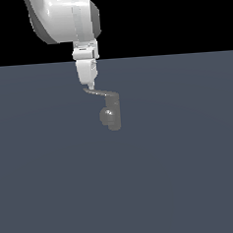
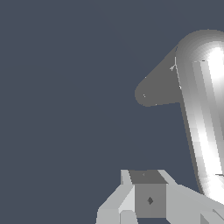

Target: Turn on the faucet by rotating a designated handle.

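You see the dull grey faucet [image 1: 112, 114]: upright post, round bulge, thin flat handle [image 1: 98, 93]. Gripper [image 1: 90, 86] at the handle's tip; can't tell its state. Wrist view shows glossy highlights.

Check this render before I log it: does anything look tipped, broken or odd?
Nothing stands out. The small dull-grey metal faucet stands upright and intact, its thin flat grey lever handle reaching toward the exterior view's left, with the white tool at its tip.

A flat slate-blue floor [image 1: 182, 183] runs to a straight horizon under a plain black backdrop [image 1: 180, 15].
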`<state>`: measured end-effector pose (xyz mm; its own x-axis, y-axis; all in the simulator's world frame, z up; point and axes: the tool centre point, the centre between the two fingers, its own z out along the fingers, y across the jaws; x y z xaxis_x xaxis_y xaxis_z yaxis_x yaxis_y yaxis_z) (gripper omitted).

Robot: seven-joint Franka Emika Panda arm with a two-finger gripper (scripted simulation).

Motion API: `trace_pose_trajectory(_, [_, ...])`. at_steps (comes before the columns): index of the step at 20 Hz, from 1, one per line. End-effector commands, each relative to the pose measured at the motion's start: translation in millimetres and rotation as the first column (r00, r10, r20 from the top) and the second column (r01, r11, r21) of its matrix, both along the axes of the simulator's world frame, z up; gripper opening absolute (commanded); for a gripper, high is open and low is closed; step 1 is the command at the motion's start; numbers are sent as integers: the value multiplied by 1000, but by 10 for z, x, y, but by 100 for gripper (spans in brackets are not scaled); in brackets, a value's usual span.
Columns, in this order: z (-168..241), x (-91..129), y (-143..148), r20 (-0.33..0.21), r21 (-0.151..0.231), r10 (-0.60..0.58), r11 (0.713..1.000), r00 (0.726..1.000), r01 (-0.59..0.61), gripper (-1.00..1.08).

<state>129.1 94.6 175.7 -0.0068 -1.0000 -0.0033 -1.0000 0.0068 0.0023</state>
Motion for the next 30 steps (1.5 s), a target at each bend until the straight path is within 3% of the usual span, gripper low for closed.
trace_pose_trajectory(1, [-25,16,2,2,-3,-10,1000,1000,10,-100])
trace_pose_trajectory(6, [-28,14,3,2,-3,-9,1000,1000,9,-100])
trace_pose_trajectory(30, [-29,-594,122,2,-3,-10,1000,1000,10,-100])
